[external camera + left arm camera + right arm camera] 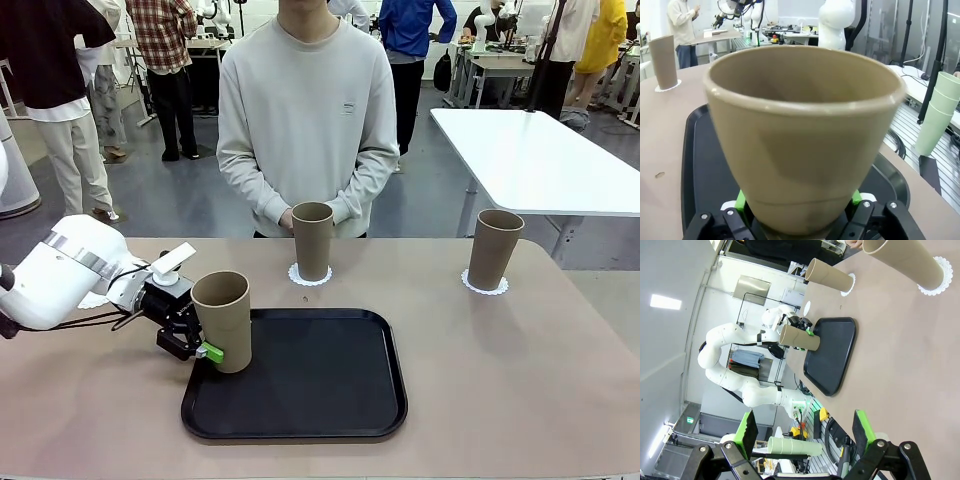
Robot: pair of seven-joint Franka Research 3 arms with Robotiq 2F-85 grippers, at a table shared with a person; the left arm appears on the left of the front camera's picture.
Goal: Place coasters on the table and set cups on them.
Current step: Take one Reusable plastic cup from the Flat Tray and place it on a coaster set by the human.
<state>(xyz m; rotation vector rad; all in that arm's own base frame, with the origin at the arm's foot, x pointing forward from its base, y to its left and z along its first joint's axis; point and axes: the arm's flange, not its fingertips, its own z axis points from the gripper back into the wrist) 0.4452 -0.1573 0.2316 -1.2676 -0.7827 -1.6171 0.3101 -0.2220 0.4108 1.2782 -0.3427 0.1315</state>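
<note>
My left gripper (203, 349) is shut on the lower part of a beige cup (225, 320) at the left edge of the black tray (300, 425). In the left wrist view this cup (805, 135) looms close, its base held between the green pads (741, 200). Two more cups stand on white lacy coasters on the table (500, 400). One cup (312, 240) is on a coaster (310, 276) in front of the person. The other cup (494, 248) is on a coaster (485, 287) at the far right. My right gripper (806, 430) hangs open, high above the table.
The person stands at the far edge with hands clasped behind the middle cup. A small white round patch (810, 305) lies on the table near my left arm. A stack of pale green cups (935, 115) stands off the table. A white table (540, 150) is at the back right.
</note>
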